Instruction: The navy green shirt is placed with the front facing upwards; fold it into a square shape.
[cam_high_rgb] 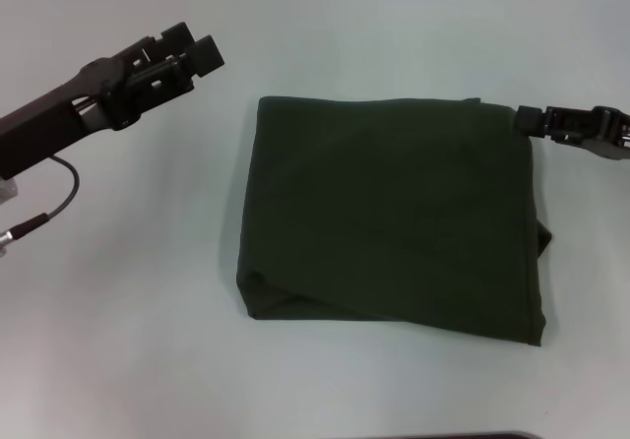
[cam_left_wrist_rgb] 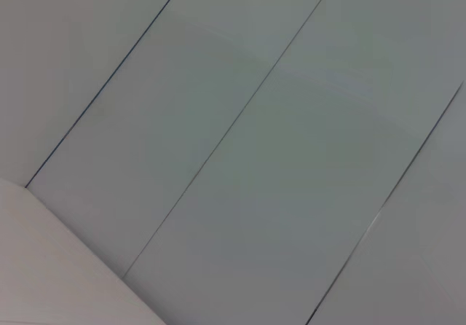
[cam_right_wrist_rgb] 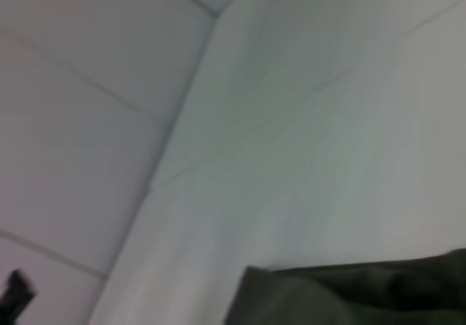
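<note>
The navy green shirt (cam_high_rgb: 394, 222) lies folded into a rough square in the middle of the table, plain green side up, with no lettering showing. A strip of its edge (cam_right_wrist_rgb: 349, 296) shows in the right wrist view. My left gripper (cam_high_rgb: 195, 45) hovers open above the table, off the shirt's far left corner and apart from it. My right gripper (cam_high_rgb: 529, 121) is low at the shirt's far right corner, its tip right against the cloth edge. Whether it holds the cloth does not show.
The pale table (cam_high_rgb: 118, 341) surrounds the shirt on all sides. A cable (cam_high_rgb: 59, 198) hangs from my left arm at the left edge. The left wrist view shows only pale panels with thin seams (cam_left_wrist_rgb: 233, 121).
</note>
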